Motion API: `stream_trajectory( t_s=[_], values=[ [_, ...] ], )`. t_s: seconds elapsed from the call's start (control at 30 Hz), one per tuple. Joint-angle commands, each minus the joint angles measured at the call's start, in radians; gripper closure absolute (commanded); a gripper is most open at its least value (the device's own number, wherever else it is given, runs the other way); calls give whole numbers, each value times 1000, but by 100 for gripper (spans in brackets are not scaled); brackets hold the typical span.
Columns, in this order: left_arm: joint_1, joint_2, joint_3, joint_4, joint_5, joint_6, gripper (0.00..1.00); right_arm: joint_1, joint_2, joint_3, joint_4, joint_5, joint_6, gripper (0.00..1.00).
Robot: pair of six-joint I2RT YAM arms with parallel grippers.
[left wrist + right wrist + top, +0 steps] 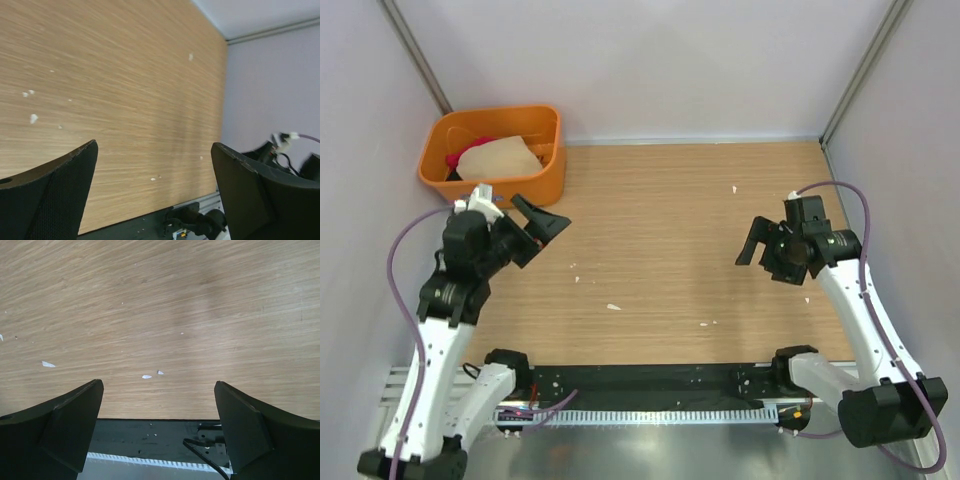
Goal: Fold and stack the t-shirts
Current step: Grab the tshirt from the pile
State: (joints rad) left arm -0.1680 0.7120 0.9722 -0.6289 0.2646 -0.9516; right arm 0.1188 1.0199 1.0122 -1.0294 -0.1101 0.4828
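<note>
Sitting bunched inside orange basket (542, 178): t-shirts (498, 158)

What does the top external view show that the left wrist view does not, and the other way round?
Only the top external view: the orange basket in the far left corner, holding a tan t-shirt and red cloth, and the whole left arm. Only the left wrist view: the left gripper from close up, open and empty. Both share the wooden table with white specks, the right wall and part of the right arm.
</note>
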Motion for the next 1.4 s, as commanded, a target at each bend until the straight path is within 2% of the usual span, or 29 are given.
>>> stream_trajectory(
  t_s=[0.0,0.07,0.2,0.33,0.4,0.5,0.53,0.63,0.77,0.83,0.87,0.9,0.97,1.1,1.37],
  values=[
    [4,180,150,-90,-141,123,5,18,29,89,-14,15,-79,0],
    [13,283,288,-112,-203,149,8,33,78,144,-29,-17,-99,0],
    [57,612,537,-140,-298,177,13,102,143,239,-25,-10,-174,0],
    [165,877,779,-109,-280,192,14,197,207,333,-8,6,-234,0],
    [231,1036,955,-97,-272,221,18,234,224,341,12,0,-242,0],
    [306,1179,1179,-103,-306,303,26,266,243,345,31,-16,-253,0],
    [341,1261,1224,-113,-324,329,29,271,244,336,37,-22,-251,0],
    [372,1366,1324,-94,-337,402,32,272,244,321,46,-37,-248,0],
    [374,1469,1361,-35,-390,511,27,269,276,328,40,-10,-250,0],
    [372,1503,1367,-26,-386,527,29,271,304,345,32,4,-250,0],
    [372,1526,1363,-5,-387,528,32,271,315,351,29,7,-250,0],
    [371,1543,1363,-2,-401,528,39,269,318,353,31,9,-247,0],
    [360,1589,1378,-15,-442,528,42,268,333,353,34,15,-237,0],
    [344,1635,1373,-11,-493,518,39,265,351,362,26,16,-231,0],
    [343,1727,1387,44,-507,458,40,252,359,356,0,53,-230,0]
  ],
)
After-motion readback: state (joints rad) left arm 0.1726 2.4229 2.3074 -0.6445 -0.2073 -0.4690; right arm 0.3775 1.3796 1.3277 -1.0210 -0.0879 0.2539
